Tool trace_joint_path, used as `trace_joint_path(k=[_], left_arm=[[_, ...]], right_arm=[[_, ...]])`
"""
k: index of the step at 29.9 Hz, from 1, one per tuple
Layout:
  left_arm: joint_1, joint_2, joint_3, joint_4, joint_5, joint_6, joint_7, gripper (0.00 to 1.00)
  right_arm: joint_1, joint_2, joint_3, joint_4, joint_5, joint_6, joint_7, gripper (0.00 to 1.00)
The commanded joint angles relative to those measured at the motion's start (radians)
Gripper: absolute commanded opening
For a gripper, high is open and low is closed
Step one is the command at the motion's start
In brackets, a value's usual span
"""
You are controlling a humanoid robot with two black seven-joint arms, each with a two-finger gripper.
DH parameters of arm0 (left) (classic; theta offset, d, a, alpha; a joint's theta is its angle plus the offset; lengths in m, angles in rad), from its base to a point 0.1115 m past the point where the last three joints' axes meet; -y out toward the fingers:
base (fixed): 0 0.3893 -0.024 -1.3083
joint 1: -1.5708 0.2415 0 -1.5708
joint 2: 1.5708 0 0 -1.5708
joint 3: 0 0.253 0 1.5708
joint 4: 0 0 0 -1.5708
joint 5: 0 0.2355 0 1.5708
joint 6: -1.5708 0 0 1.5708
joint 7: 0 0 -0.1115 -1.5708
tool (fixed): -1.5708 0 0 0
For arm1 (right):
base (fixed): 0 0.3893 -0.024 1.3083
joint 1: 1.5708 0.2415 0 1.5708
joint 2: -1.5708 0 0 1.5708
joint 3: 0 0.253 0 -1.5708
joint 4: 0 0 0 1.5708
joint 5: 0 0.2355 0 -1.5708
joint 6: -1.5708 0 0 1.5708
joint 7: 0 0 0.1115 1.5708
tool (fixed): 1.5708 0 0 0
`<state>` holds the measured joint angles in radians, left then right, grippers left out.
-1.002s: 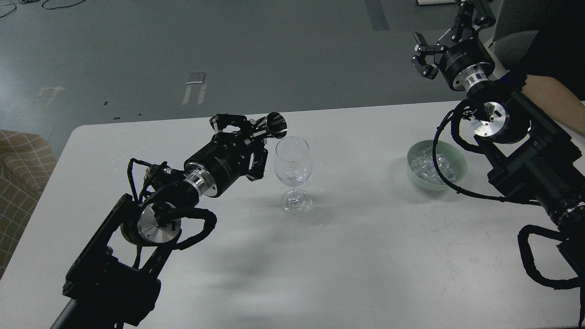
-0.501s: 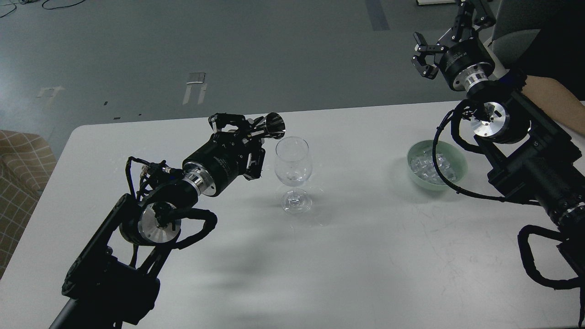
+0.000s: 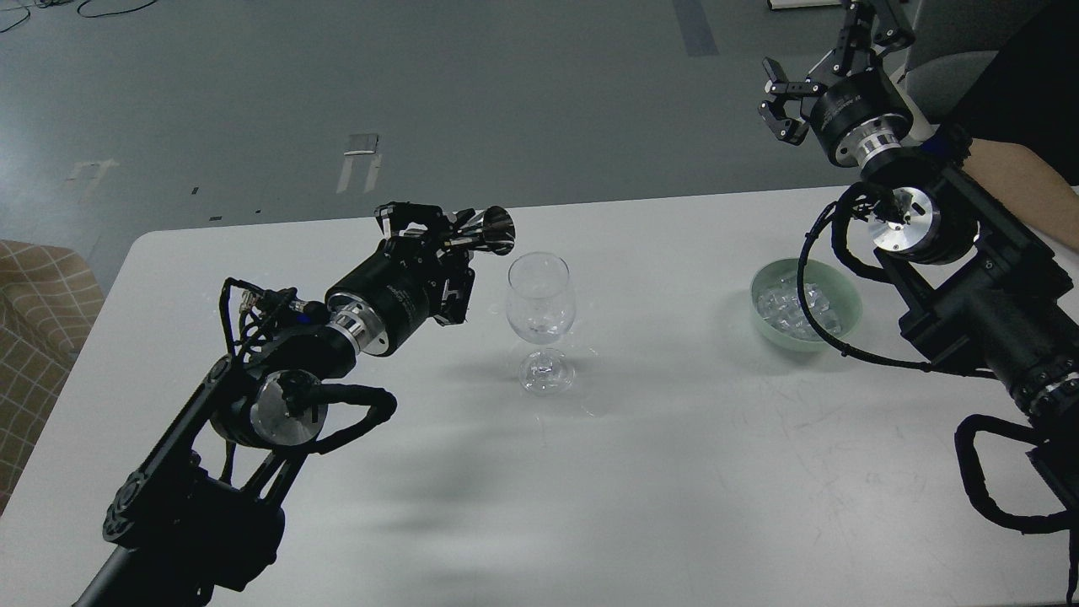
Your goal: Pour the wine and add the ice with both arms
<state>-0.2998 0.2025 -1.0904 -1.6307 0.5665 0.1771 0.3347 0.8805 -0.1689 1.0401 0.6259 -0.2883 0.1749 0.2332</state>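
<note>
A clear wine glass (image 3: 540, 297) stands upright at the middle of the white table (image 3: 674, 472). My left gripper (image 3: 451, 240) is shut on a small shiny dark metal cup (image 3: 493, 231), held tilted, its mouth toward the glass, just left of and above the rim. Ice (image 3: 791, 305) lies heaped in a pale green bowl (image 3: 847, 324) at the right of the table. My right gripper (image 3: 824, 61) is open and empty, raised high behind and above the bowl. I cannot tell what is in the glass.
A person's bare forearm (image 3: 1016, 179) rests at the table's far right edge behind my right arm. A checked chair (image 3: 38, 295) stands off the left edge. Grey floor lies beyond the far edge.
My left gripper has drawn the metal cup left, away from the glass rim. My right gripper has not moved.
</note>
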Motion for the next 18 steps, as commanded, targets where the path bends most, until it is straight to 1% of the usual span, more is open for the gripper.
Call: trace_joint_path(k=[1,18], left_arm=[[-0.018,0.023,0.053,-0.004,0.004,-0.001,0.001,0.07],[-0.044,0.04,0.064,-0.009,0.055,-0.001,0.004,0.07]], right_arm=[[0.0,0.0,0.0,0.0,0.0,0.0,0.0,1.0],[0.0,0.002,-0.002,0.005,0.0,-0.002,0.0,1.0]])
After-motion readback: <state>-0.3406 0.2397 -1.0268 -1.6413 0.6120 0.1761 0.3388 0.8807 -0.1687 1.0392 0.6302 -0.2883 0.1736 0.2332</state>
